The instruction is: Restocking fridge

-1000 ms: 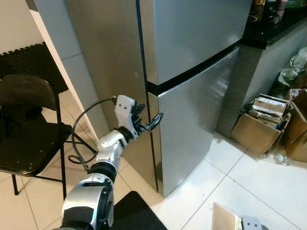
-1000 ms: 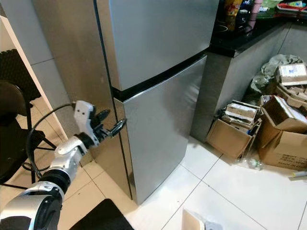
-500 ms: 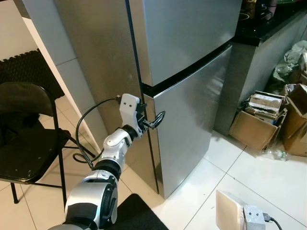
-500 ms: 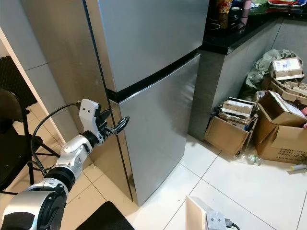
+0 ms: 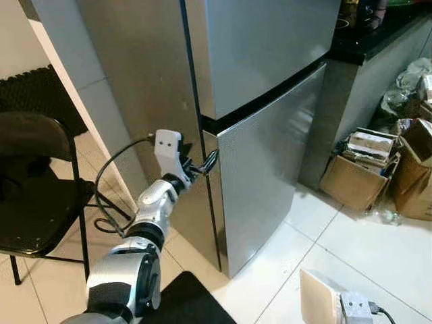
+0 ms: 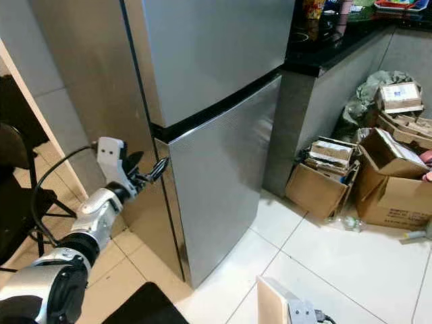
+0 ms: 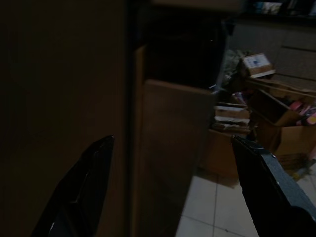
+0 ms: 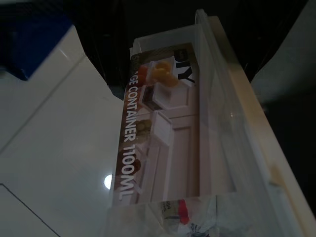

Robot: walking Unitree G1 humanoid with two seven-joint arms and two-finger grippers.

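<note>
while the left end effector [image 5: 206, 162], fingers spread and empty, sits at the fridge [image 5: 270, 88] door edge, opening is underway; next, hook and pull.

Head views evenly lit, fairly sharp — soft sheen on the fridge [image 5: 270, 88] doors, mild glare on floor tiles [image 6: 351, 270]. Left wrist view very dark and grainy, right one only dim; one small light reflection on tile — edges murky.
</note>
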